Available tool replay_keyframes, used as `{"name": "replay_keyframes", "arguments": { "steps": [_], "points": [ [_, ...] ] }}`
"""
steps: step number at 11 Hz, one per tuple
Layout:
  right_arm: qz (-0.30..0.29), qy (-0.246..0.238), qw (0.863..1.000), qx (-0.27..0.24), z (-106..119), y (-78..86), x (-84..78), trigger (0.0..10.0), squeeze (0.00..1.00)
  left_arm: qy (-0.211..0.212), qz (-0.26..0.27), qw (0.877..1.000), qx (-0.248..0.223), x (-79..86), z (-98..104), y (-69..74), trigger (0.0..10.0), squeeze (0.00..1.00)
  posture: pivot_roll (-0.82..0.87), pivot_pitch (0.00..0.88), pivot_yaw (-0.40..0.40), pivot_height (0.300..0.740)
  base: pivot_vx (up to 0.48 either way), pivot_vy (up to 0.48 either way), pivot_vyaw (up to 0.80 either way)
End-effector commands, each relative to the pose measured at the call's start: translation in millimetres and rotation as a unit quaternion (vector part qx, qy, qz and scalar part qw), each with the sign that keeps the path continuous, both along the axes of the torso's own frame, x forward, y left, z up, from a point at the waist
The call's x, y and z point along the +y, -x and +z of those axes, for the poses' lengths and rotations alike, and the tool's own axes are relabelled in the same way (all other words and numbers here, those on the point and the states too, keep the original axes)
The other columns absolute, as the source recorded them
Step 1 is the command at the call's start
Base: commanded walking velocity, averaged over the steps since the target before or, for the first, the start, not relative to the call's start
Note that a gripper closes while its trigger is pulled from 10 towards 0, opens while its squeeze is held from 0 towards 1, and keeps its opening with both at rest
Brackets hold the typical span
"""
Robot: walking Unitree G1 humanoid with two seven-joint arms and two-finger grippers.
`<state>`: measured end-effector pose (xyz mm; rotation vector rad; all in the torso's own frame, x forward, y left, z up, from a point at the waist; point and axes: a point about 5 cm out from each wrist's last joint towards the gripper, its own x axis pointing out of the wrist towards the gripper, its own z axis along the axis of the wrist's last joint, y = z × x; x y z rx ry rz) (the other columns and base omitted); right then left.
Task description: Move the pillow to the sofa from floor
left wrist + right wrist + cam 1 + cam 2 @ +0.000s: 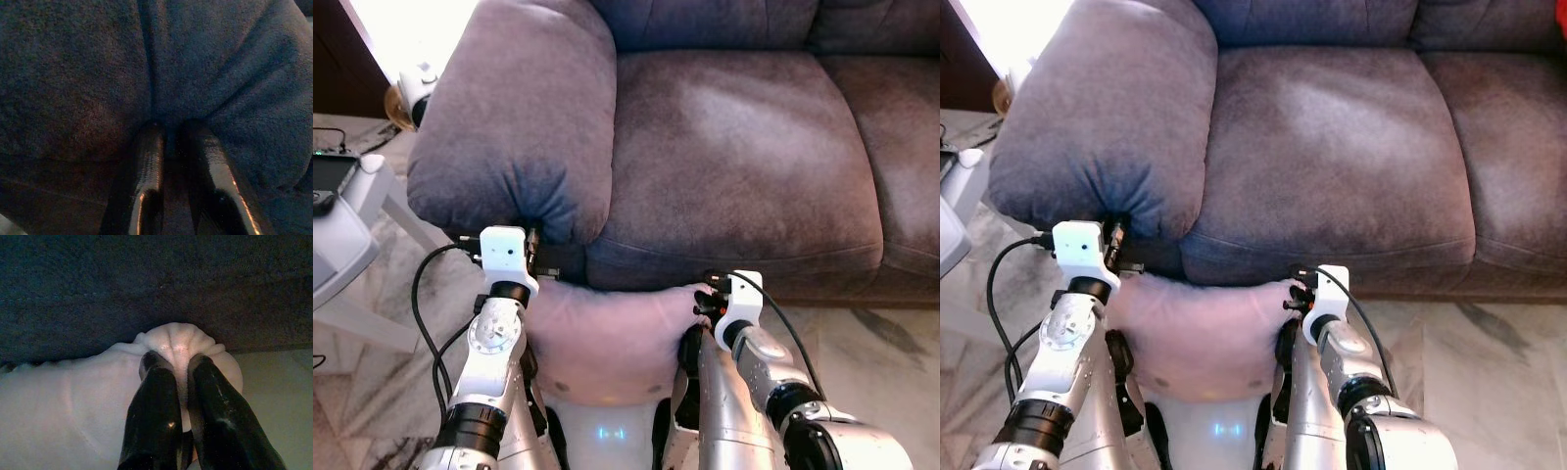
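I hold a pale pink pillow (607,338) off the floor, against my chest and just below the front edge of the grey-purple sofa (734,147). My right gripper (173,357) is shut on the pillow's puckered right corner (178,340), seen at the sofa's base in the left eye view (703,299). My left gripper (543,259) is pressed into the front of the sofa's armrest (509,117), off the pillow. In the left wrist view its fingers (149,161) stand almost together, tips pressed into dark sofa fabric, with no pale pillow showing between them.
A white stand carrying a grey device (337,196) is at the left, beside the armrest. Marble floor (881,333) runs along the sofa's front. A black cable (421,313) loops by my left arm. The seat cushions are bare.
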<state>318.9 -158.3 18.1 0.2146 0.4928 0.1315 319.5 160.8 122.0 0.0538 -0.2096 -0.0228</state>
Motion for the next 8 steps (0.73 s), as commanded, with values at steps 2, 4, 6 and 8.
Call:
{"name": "replay_keyframes", "arguments": {
  "steps": [2, 4, 6, 8],
  "points": [
    [-0.023, 0.011, 0.997, -0.073, 24.7, -16.1, -10.9, 10.0, 0.0, 0.009, 0.036, 0.996, 0.076, 17.8, -29.7, 3.4, 10.0, 0.0, 0.09, 0.136, -0.091, 0.49, 0.0, 0.0, 0.0],
    [-0.022, 0.008, 0.997, -0.077, 25.7, -16.8, -9.6, 10.0, 0.0, 0.01, 0.037, 0.997, 0.074, 18.0, -29.5, 1.7, 10.0, 0.0, 0.09, 0.13, -0.092, 0.49, 0.0, 0.0, 0.0],
    [-0.023, 0.008, 0.997, -0.076, 25.1, -16.4, -9.3, 10.0, 0.0, 0.01, 0.039, 0.997, 0.07, 18.7, -29.4, 0.3, 10.0, 0.0, 0.09, 0.131, -0.092, 0.49, 0.0, 0.0, 0.0],
    [-0.024, 0.008, 0.997, -0.076, 24.3, -15.7, -9.1, 10.0, 0.0, 0.009, 0.04, 0.997, 0.069, 19.5, -29.7, 0.0, 10.0, 0.0, 0.09, 0.133, -0.092, 0.502, 0.0, 0.0, 0.0]
  ]
}}
